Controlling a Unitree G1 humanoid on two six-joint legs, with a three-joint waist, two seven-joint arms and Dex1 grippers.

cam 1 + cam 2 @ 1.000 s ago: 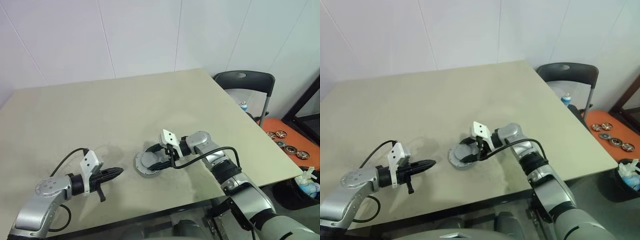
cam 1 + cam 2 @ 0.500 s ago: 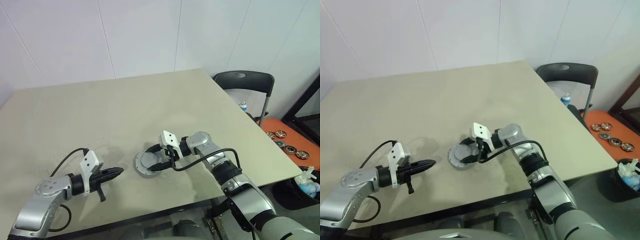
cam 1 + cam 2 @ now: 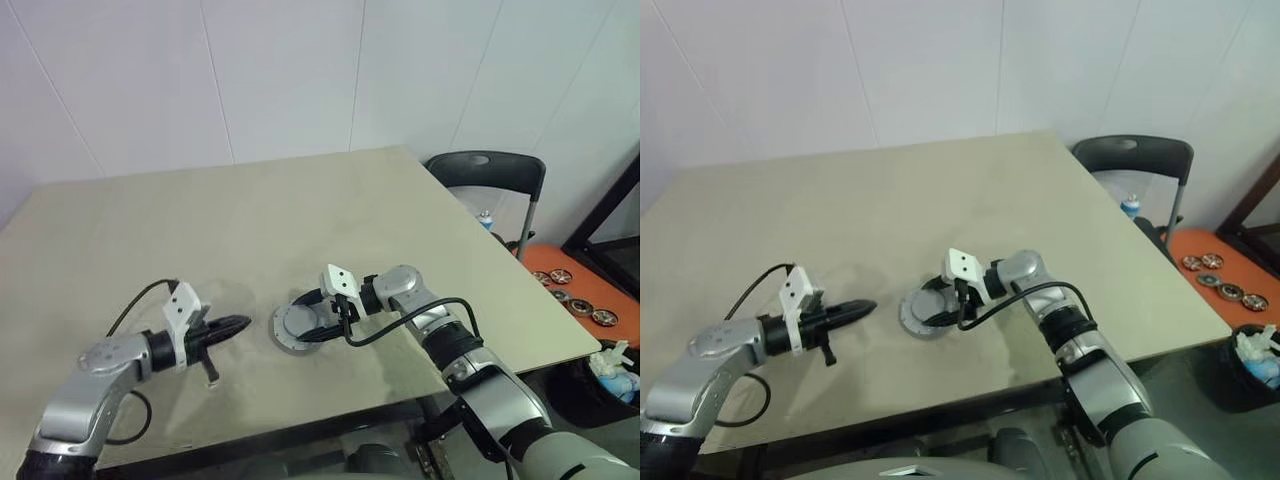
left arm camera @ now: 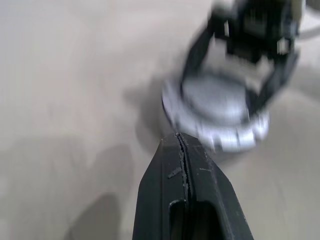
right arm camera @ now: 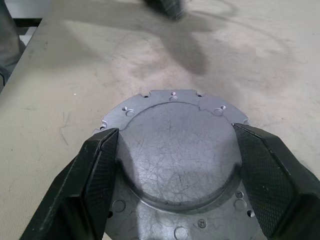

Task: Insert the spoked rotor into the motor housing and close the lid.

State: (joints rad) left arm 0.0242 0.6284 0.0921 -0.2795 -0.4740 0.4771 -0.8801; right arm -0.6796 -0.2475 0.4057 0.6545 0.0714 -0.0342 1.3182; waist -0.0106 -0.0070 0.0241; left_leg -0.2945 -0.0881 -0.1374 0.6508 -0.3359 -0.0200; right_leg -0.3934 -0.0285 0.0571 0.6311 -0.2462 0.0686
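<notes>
The motor housing [image 3: 281,340] lies on the table in front of me. The lid [image 3: 297,322] rests flat on top of it, plain grey face up. My right gripper [image 3: 304,318] reaches in from the right. It is shut on the lid [image 5: 175,155], with one black finger [image 5: 100,165] pressed against each side of the raised round part. My left gripper [image 3: 240,323] is shut and empty. It hovers just left of the housing [image 4: 220,135] with its tip pointing at the rim. The spoked rotor is hidden.
The beige table [image 3: 250,220] has its front edge close below both arms. A dark folding chair [image 3: 488,168] stands past the table's right edge. Beyond it is an orange surface [image 3: 590,275] with several small discs. A spray bottle [image 3: 612,358] sits low at the far right.
The lid still lies flat on the housing between the right fingers. My left gripper has lifted and moved closer to the housing. The head camera has shifted.
</notes>
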